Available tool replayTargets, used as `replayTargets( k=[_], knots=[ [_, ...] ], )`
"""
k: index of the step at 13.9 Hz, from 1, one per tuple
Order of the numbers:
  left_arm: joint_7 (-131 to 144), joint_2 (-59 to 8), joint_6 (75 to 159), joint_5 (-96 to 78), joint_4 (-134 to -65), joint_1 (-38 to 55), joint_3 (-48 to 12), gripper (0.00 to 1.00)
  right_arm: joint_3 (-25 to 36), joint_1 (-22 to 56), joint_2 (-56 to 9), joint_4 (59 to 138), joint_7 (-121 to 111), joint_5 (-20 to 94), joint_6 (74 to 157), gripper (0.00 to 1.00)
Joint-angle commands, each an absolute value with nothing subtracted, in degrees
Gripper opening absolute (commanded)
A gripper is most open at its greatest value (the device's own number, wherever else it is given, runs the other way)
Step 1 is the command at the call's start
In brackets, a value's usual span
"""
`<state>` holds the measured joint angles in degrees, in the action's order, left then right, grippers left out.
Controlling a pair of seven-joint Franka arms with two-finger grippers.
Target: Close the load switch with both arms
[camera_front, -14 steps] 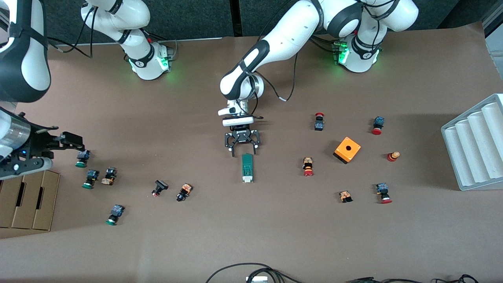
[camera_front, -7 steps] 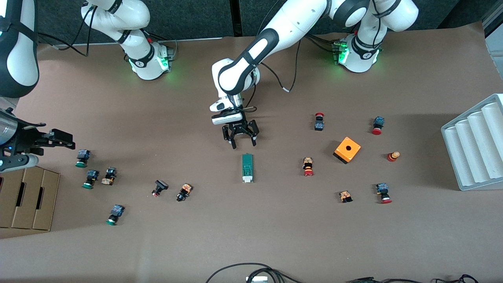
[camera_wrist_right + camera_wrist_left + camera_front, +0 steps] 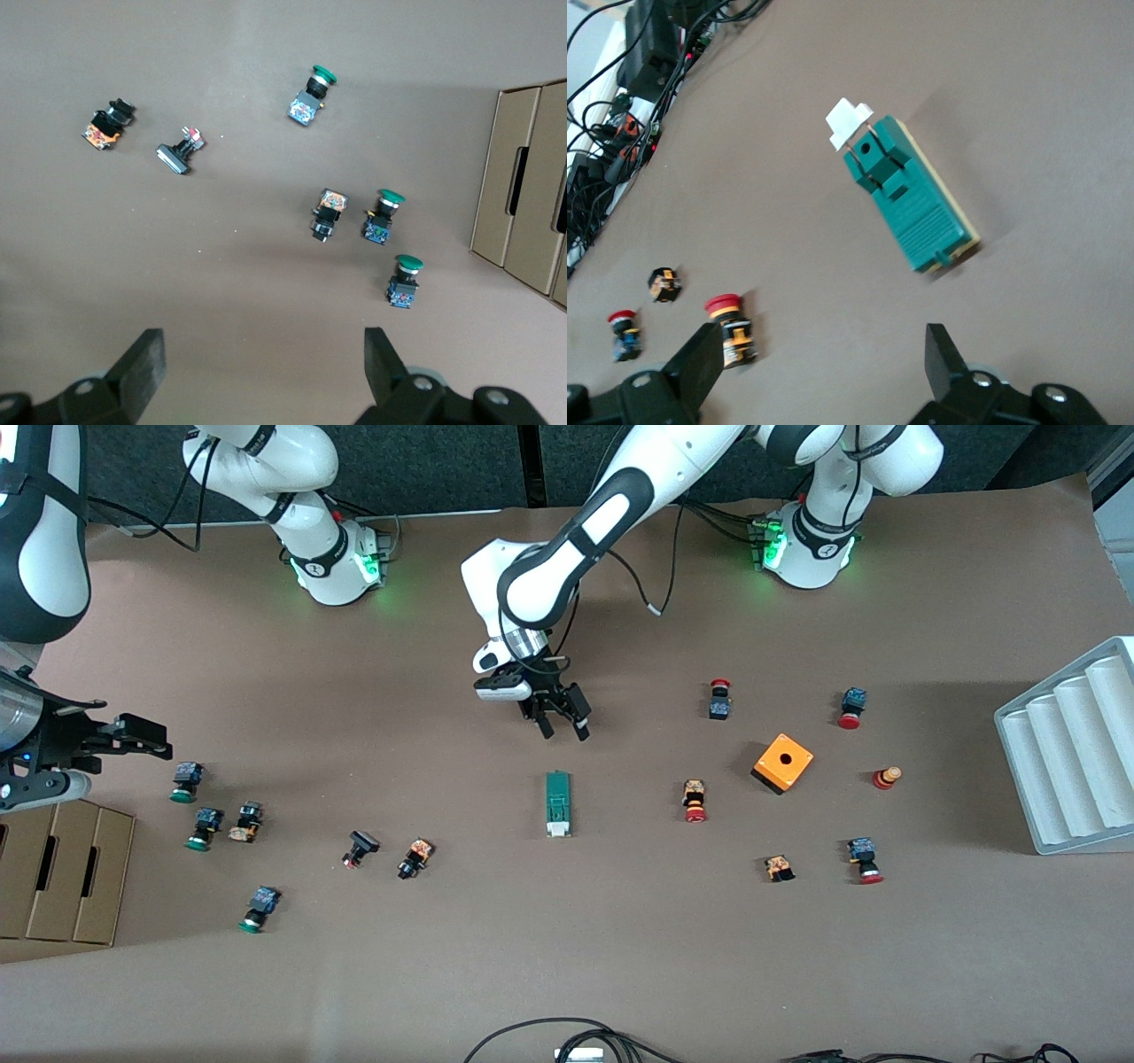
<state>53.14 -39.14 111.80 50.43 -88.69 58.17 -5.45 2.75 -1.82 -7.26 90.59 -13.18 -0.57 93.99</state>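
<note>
The load switch [image 3: 557, 803] is a narrow dark-green block with a white sliding piece at its end nearer the front camera. It lies flat on the brown table mid-table. It also shows in the left wrist view [image 3: 911, 197]. My left gripper [image 3: 564, 727] is open and empty, in the air over bare table just on the robots' side of the switch. My right gripper [image 3: 146, 737] is open and empty at the right arm's end of the table, over bare table beside several green-capped push buttons [image 3: 382, 217].
An orange cube with a hole [image 3: 782, 763] and several red-capped push buttons [image 3: 695, 801] lie toward the left arm's end. A white ridged tray [image 3: 1072, 746] stands at that end. Brown cardboard boxes [image 3: 62, 872] sit at the right arm's end. Cables [image 3: 567, 1038] lie at the front edge.
My left gripper has risen and drawn back from the load switch toward the robots' bases, and its wrist has turned. My right gripper has shifted slightly toward the table's end.
</note>
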Motion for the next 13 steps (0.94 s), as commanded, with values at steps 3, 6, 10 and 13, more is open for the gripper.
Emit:
replayTargets(
  k=[3, 6, 10, 13],
  knots=[
    [27.38, -29.99, 110.83, 36.24, -89.56, 50.73, -5.54, 1.00, 2.72, -2.29, -7.56, 89.65, -12.22, 0.70, 93.86, 1.00],
    [14.63, -25.41, 109.34, 23.51, -89.47, 43.79, -5.54, 1.00, 2.72, -2.55, -7.56, 89.38, -6.19, 1.66, 93.95, 1.00],
    [2.83, -20.23, 104.34, 10.66, -89.12, 34.83, -5.54, 1.00, 2.55, -2.20, -7.13, 89.82, 0.26, 2.63, 96.66, 1.00],
    [2.20, -17.23, 98.28, 4.33, -86.85, 27.00, -5.45, 1.00, 2.46, -2.11, -3.09, 95.17, -0.79, 2.20, 98.69, 1.00]
  ],
)
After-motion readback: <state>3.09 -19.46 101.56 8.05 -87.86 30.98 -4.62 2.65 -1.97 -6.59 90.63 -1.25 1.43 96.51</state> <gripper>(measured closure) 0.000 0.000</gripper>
